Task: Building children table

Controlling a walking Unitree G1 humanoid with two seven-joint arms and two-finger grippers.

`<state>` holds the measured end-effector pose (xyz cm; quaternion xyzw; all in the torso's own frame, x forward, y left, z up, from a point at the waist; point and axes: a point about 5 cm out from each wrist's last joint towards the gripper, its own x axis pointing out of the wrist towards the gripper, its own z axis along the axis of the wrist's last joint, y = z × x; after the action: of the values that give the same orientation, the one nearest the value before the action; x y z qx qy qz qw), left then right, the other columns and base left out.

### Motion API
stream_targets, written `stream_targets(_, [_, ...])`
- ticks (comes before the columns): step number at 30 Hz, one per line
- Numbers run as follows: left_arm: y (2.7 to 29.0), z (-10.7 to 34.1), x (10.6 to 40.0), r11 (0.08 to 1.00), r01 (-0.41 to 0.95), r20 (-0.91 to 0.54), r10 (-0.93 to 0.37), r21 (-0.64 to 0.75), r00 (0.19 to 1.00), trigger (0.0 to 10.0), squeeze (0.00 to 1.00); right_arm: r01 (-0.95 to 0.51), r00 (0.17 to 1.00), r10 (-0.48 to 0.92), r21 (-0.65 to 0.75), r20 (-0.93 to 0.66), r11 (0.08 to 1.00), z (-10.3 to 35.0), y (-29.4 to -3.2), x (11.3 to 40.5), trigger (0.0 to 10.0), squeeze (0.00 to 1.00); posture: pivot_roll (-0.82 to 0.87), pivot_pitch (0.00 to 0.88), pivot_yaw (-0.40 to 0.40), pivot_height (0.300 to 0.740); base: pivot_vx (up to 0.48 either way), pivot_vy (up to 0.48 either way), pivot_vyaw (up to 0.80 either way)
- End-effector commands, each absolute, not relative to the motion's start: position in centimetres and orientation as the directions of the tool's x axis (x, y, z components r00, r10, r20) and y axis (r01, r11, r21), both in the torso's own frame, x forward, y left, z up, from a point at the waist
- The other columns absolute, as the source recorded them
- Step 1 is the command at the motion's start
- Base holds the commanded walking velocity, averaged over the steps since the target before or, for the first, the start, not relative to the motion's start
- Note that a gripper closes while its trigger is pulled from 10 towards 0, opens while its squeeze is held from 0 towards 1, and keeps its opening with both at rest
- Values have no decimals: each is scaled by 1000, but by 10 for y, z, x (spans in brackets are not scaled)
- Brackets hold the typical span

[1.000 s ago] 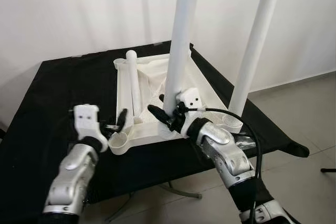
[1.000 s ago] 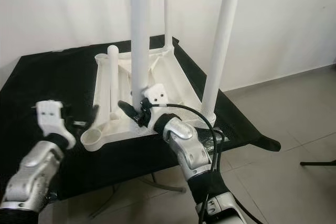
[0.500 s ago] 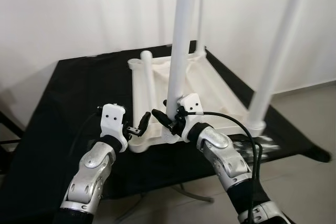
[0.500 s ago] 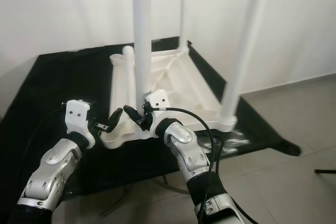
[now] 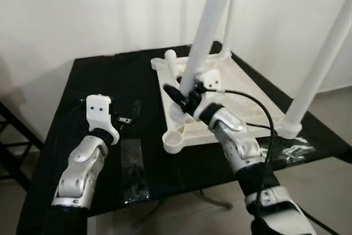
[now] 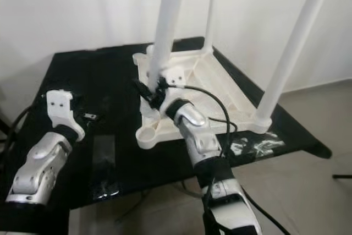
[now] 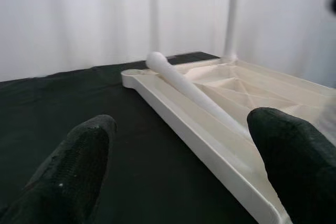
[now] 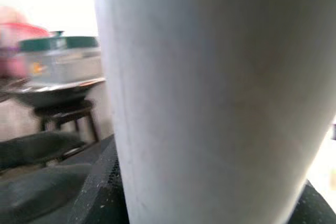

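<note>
Item: my right end effector (image 5: 181, 93) grips the near leg (image 5: 204, 36) above the tabletop (image 5: 242, 94), left end effector (image 5: 131, 119) open beside it; risk, tilted leg jams its socket.

Plain white wall (image 5: 82, 9) across the top of the frame, soft even light, faint shadow at left. Black cloth-covered table (image 5: 132, 70) fills the middle, w/ metal legs (image 5: 212, 202) showing underneath at bottom centre. Light grey floor (image 5: 330, 191) at lower right. Dark frame of some furniture (image 5: 11, 136) at the left edge, can't tell what. Clear plastic wrap (image 5: 133, 169) lies flat on the cloth, lower left of centre; more crumpled bits (image 5: 294, 147) at right.
</note>
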<state>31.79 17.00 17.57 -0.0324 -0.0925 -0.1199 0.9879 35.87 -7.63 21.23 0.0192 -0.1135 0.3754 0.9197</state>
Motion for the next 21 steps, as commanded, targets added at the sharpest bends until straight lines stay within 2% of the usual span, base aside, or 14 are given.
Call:
stream_targets(1, [172, 171, 316, 967, 254, 167, -246, -30, 955, 10000, 0, -728, 659, 721, -58, 214, 683, 214, -71, 358, 10000, 0, -50, 0, 44, 740, 0, 0, 800])
stream_targets(2, [167, 167, 308, 957, 288, 157, -284, -4, 946, 10000, 0, -777, 602, 769, -65, 215, 626, 217, -72, 354, 10000, 0, -50, 0, 47, 740, 0, 0, 800])
stream_targets(6, [168, 167, 303, 960, 278, 165, -277, 15, 947, 10000, 0, -803, 569, 795, -69, 210, 592, 218, -75, 355, 10000, 0, -39, 0, 41, 740, 0, 0, 800])
stream_targets(8, [175, 170, 295, 969, 242, 170, -247, 48, 954, 10000, 0, -835, 529, 828, -59, 188, 547, 221, -81, 361, 10000, 0, -28, 55, 33, 740, 0, 0, 800])
stream_targets(12, [183, 171, 284, 976, 200, 166, -211, 82, 963, 10000, 0, -866, 479, 861, -65, 171, 495, 225, -82, 362, 10000, 0, -21, 85, 34, 740, 0, 0, 800])
stream_targets(15, [189, 171, 274, 983, 173, 159, -180, 57, 971, 10000, 0, -894, 428, 888, -62, 170, 443, 228, -83, 359, 10000, 0, -4, 129, 37, 740, 0, 0, 800])
stream_targets(18, [191, 172, 272, 985, 167, 159, -171, 41, 972, 10000, 0, -903, 410, 899, -71, 154, 424, 228, -83, 359, 10000, 0, -2, 133, 36, 740, 0, 0, 0])
stream_targets(19, [196, 176, 267, 990, 135, 171, -139, 36, 975, 10000, 0, -943, 309, 943, -90, 121, 320, 228, -82, 352, 10000, 0, 7, 168, 40, 740, 0, 0, 0])
stream_targets(21, [196, 176, 267, 990, 135, 171, -139, 36, 975, 10000, 0, -943, 309, 943, -90, 121, 320, 228, -82, 352, 10000, 0, 7, 168, 40, 740, 0, 0, 0])
